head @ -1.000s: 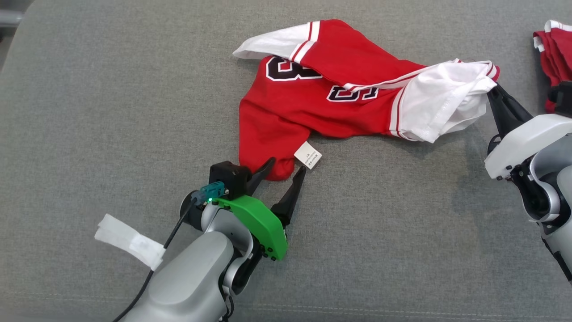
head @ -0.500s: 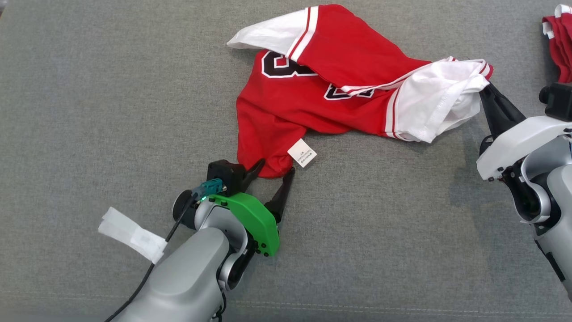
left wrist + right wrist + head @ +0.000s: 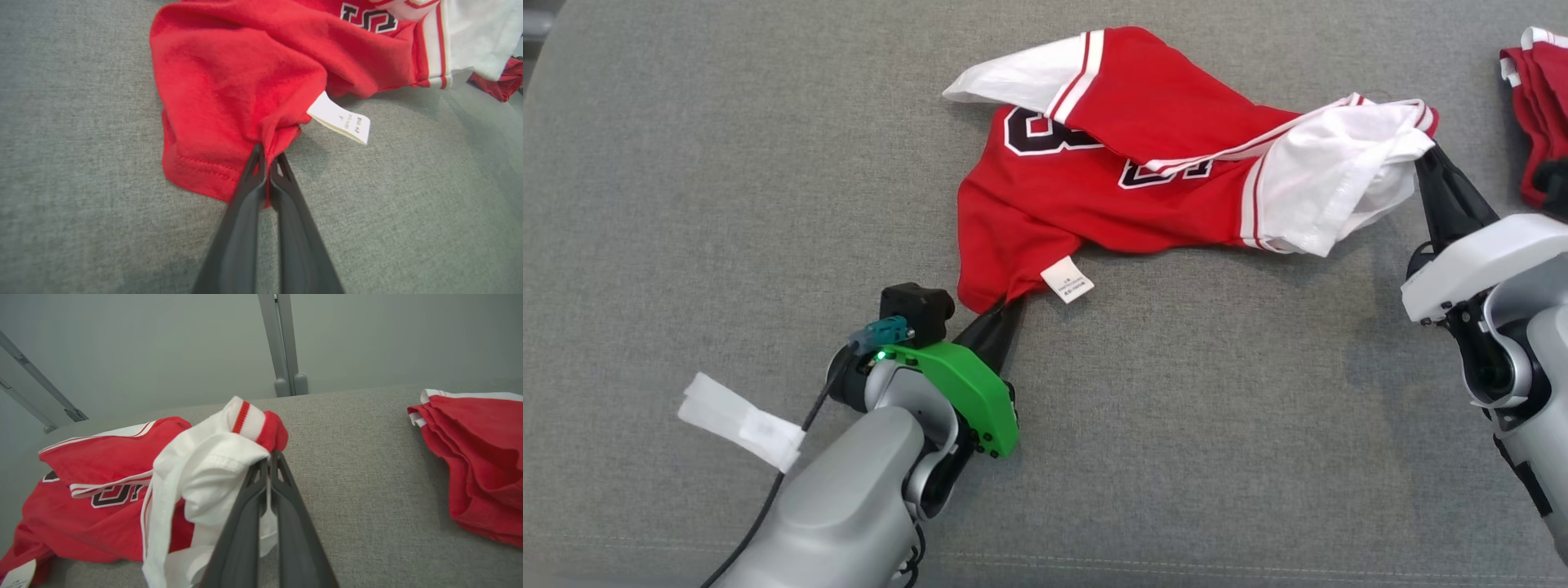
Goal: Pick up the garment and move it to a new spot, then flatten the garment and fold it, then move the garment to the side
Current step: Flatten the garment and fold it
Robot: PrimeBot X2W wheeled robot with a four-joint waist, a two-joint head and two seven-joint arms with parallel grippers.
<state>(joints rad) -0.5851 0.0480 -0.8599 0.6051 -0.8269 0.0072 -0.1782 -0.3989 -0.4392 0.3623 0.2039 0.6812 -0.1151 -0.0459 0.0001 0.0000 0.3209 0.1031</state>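
The garment (image 3: 1111, 188) is a red shirt with white sleeves and dark numbers, lying crumpled across the grey cushion. My left gripper (image 3: 1006, 308) is shut on the garment's lower red hem, beside the white care label (image 3: 1067, 280); the left wrist view shows both fingers pinching the red cloth (image 3: 229, 98) at my left gripper (image 3: 266, 157). My right gripper (image 3: 1427, 159) is shut on the bunched white sleeve at the garment's right end. In the right wrist view my right gripper (image 3: 269, 457) grips that sleeve of the garment (image 3: 204, 465), lifted a little.
A second red garment (image 3: 1535, 98) lies folded at the far right edge of the cushion, also red garment (image 3: 474, 457). A white tape tag (image 3: 739, 420) hangs off my left arm's cable. A grey wall and metal rails (image 3: 284, 343) stand behind the cushion.
My left gripper's fingers, spread around the hem before, have shut on the red cloth. The right gripper keeps its hold on the sleeve. The head camera shifted slightly.
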